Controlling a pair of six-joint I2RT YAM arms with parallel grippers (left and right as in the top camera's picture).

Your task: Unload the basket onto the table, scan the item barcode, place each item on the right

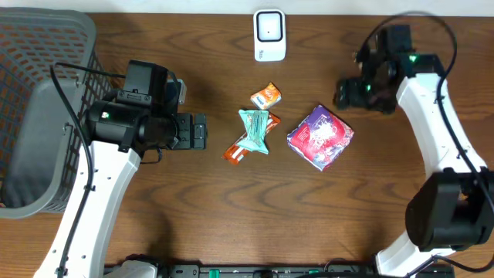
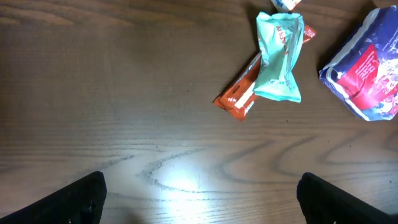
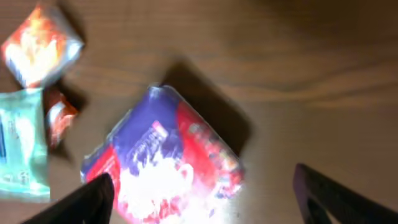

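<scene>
Right wrist: purple packet point(image 3: 165, 165) blurred, print unreadable. Right gripper point(image 1: 349, 94) released near packet; left gripper point(image 1: 199, 131) released, well apart.

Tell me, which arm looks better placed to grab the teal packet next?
Probably the left. The open left gripper is nearer to the teal packet, with nothing between them. The right gripper, also open, sits farther off, beyond the purple bag.
</scene>
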